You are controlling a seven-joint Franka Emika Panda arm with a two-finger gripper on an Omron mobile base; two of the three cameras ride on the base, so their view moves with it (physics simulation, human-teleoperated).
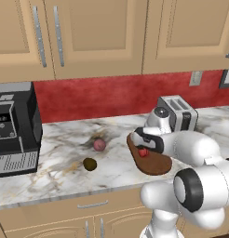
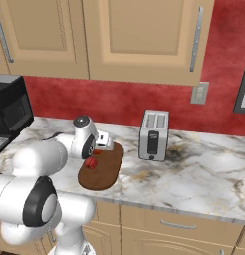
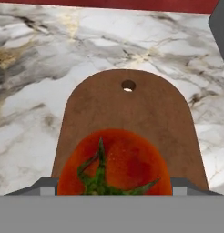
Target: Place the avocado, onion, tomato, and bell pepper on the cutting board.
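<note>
Positioned over the cutting board (image 3: pixel 132 113), the gripper (image 3: pixel 114 193) brackets a tomato (image 3: pixel 114 164) — red, with a green stem star. Its finger tips sit low at either side of the fruit in the hand view; whether they clamp it or have let go cannot be told from the pictures. In the left base view another small red item shows just below the hand, on or just above the cutting board (image 1: pixel 153 162).

Task status, as judged from the layout:
- Tomato: at the board, either set down or about to be.
- A second small red item (image 2: pixel 96 152) shows close under the hand in the right base view; it may be the bell pepper, but it is too small to identify.
- Onion (image 1: pixel 99 144): on the counter, well apart from the board, to its left. Not yet placed.
- Avocado (image 1: pixel 90 163): on the counter, nearer the front edge, near the onion. Not yet placed.

Two items at least remain.

The counter (image 1: pixel 65 153) is white-and-grey marble with brown veining. A silver toaster (image 2: pixel 154 134) stands just behind the board; a black coffee machine (image 1: pixel 14 128) occupies the far left. Behind runs a red backsplash (image 2: pixel 119 104) with a wall outlet (image 2: pixel 199 93) — tan wooden cabinets (image 2: pixel 139 40) hang above.
</note>
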